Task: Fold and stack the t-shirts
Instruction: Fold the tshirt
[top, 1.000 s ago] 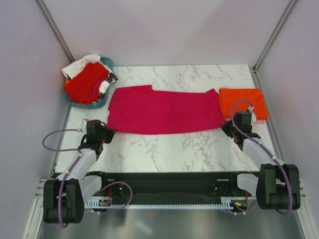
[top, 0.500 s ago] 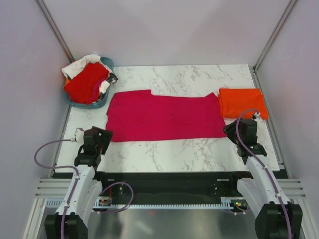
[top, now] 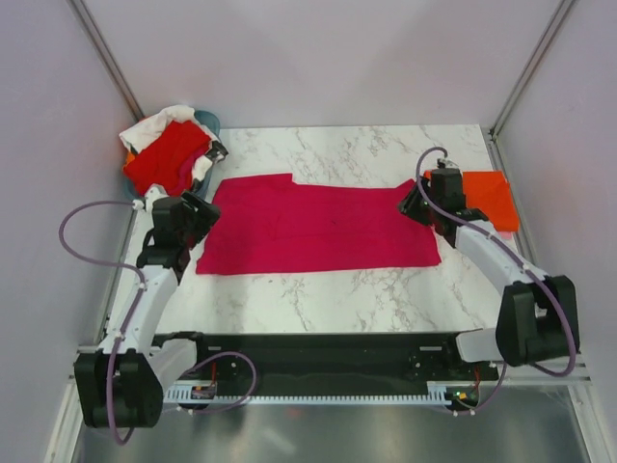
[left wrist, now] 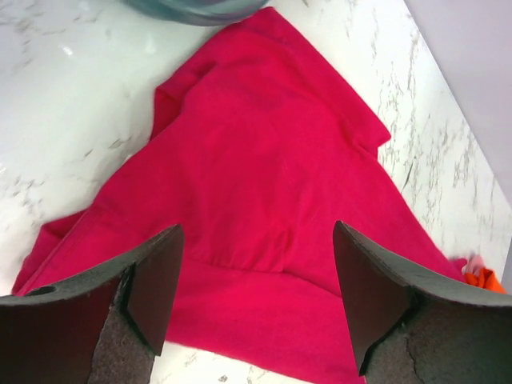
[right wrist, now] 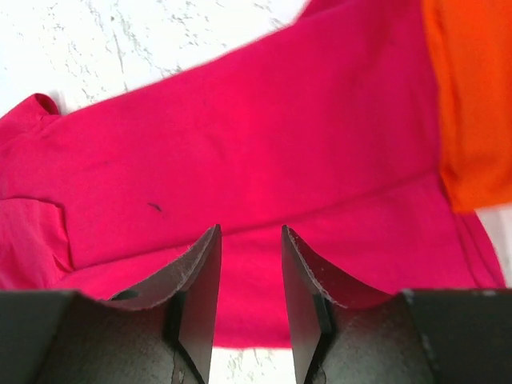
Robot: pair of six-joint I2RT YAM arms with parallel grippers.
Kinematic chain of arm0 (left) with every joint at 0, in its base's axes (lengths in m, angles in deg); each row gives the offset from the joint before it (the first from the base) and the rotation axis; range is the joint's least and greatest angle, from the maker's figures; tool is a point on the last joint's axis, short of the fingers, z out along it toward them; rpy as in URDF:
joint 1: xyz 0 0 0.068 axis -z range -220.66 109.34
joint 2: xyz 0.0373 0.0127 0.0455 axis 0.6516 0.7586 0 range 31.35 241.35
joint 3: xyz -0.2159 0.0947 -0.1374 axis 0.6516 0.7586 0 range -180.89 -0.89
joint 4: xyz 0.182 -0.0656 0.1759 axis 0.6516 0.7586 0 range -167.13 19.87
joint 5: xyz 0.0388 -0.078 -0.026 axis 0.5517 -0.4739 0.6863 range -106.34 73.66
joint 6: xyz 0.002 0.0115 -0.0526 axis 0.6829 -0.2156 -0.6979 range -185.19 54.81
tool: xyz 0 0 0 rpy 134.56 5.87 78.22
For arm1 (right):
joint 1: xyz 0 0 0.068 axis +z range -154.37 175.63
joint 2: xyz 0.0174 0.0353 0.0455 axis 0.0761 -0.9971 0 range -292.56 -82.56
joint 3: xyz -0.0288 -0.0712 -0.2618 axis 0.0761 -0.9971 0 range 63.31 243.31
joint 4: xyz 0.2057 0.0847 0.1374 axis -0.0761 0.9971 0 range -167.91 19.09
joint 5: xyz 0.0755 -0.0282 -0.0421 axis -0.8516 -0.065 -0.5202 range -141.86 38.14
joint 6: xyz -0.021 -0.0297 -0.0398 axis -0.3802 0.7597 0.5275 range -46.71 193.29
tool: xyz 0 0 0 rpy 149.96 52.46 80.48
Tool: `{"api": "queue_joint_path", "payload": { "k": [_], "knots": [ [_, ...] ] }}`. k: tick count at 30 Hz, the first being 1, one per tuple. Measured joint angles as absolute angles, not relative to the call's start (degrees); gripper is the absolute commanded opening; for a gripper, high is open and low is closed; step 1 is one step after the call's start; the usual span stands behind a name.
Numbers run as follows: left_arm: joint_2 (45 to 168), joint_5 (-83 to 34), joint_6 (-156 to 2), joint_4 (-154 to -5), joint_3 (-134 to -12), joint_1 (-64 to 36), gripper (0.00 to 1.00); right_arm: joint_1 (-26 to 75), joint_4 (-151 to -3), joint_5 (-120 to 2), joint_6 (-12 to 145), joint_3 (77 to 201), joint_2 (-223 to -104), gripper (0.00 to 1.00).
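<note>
A magenta-pink t-shirt (top: 318,227), folded into a long strip, lies flat across the middle of the marble table. An orange t-shirt (top: 489,196) sits folded at its right end. My left gripper (top: 198,217) hovers over the strip's left end with its fingers wide apart and nothing between them; pink cloth (left wrist: 264,160) fills its wrist view. My right gripper (top: 413,203) hangs over the right end, jaws partly open, empty. Pink cloth (right wrist: 240,144) and the orange t-shirt (right wrist: 472,96) show below it.
A teal basket (top: 206,121) at the back left holds a red t-shirt (top: 166,159) and a white one (top: 154,125); its rim (left wrist: 200,8) shows in the left wrist view. Grey walls enclose the table on three sides.
Both grippers went from shut to open and moved away from the shirt's near corners, forward over its left and right ends. The pink strip settled flat.
</note>
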State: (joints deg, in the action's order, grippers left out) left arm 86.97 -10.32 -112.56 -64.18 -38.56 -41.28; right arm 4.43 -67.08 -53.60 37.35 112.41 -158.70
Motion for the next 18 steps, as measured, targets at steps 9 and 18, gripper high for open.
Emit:
{"api": "queue_joint_path", "payload": {
  "k": [9,18],
  "knots": [
    [103.5,-15.3,-108.4,-74.0,-43.8,-39.0,0.79,5.6,-66.2,-48.7,41.9,126.6,-175.7,0.09],
    [121.1,-14.6,-105.1,-77.6,-56.6,-34.9,0.78,5.5,-63.4,-41.2,44.0,138.0,-189.1,0.0]
  ]
}}
